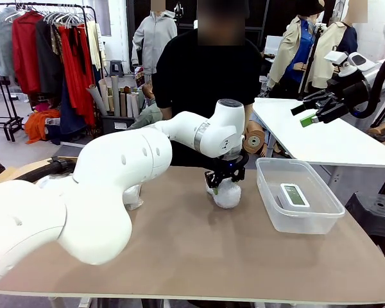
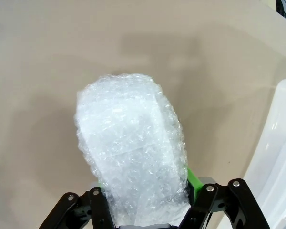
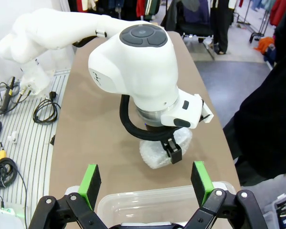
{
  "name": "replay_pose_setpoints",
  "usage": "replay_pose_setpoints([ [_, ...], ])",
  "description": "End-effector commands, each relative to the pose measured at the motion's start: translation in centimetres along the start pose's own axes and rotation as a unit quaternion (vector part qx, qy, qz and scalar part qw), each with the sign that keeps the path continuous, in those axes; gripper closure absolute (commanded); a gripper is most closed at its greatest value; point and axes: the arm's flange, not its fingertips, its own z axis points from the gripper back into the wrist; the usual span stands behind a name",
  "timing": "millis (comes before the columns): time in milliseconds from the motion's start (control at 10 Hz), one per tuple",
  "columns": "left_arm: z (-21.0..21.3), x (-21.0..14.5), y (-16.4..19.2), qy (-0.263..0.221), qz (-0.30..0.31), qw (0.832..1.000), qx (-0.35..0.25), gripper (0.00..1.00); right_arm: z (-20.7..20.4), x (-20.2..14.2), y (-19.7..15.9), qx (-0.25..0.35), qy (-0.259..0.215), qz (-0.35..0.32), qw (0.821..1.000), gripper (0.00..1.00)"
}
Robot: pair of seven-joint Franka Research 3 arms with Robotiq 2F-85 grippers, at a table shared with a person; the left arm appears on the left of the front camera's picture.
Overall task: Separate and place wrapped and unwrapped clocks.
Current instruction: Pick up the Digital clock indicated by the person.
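Note:
A wrapped clock, a fist-sized lump in white bubble wrap, rests on the brown table just left of the clear tub. My left gripper comes down on it from above, and in the left wrist view the wrapped clock sits between the fingers with a green pad pressed against its side. A second wrapped lump peeks out behind my left arm. The bare white clock with a grey screen lies inside the tub. My right gripper hangs high at the right, open and empty; its own view looks down past its open gripper.
The clear plastic tub stands at the table's right side, and its rim shows below my right gripper. A person in black stands at the far edge. A white table stands behind on the right. The front of the brown table is bare.

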Motion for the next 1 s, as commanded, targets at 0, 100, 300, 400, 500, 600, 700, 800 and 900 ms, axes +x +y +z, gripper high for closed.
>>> replay_pose_setpoints([
  [0, 0.5, -0.4, 0.4, -0.008, 0.008, 1.000, 0.021, 1.00, 0.1, 0.1, 0.0, -0.001, -0.001, 0.001, 1.000, 0.00],
  [100, 1.3, -0.9, 0.7, -0.010, 0.005, 0.999, 0.035, 1.00, 0.1, 0.1, 0.0, -0.001, -0.001, 0.001, 1.000, 0.00],
  [300, 4.2, -1.7, 1.6, -0.013, -0.031, 0.999, 0.043, 1.00, 0.1, 0.1, 0.0, -0.001, -0.001, 0.001, 1.000, 0.00],
  [400, 6.0, -2.0, 2.2, -0.004, -0.055, 0.997, 0.045, 1.00, 0.1, 0.1, 0.0, -0.001, -0.001, 0.001, 1.000, 0.00],
  [500, 7.9, -2.4, 2.8, -0.002, -0.080, 0.995, 0.052, 1.00, 0.1, 0.1, 0.0, -0.001, -0.001, 0.001, 1.000, 0.00],
  [600, 9.6, -2.8, 3.3, 0.007, -0.109, 0.992, 0.061, 1.00, 0.1, 0.1, 0.0, -0.001, -0.001, 0.001, 1.000, 0.00],
  [700, 11.5, -3.3, 3.9, 0.005, -0.130, 0.988, 0.079, 1.00, 0.1, 0.1, 0.0, -0.001, -0.001, 0.001, 1.000, 0.00],
  [800, 13.2, -3.6, 4.6, -0.003, -0.137, 0.986, 0.091, 1.00, 0.1, 0.1, 0.0, -0.001, -0.001, 0.001, 1.000, 0.00],
  [900, 15.4, -3.8, 5.2, -0.012, -0.145, 0.985, 0.091, 1.00, 0.1, 0.1, 0.0, -0.001, -0.001, 0.001, 1.000, 0.00],
])
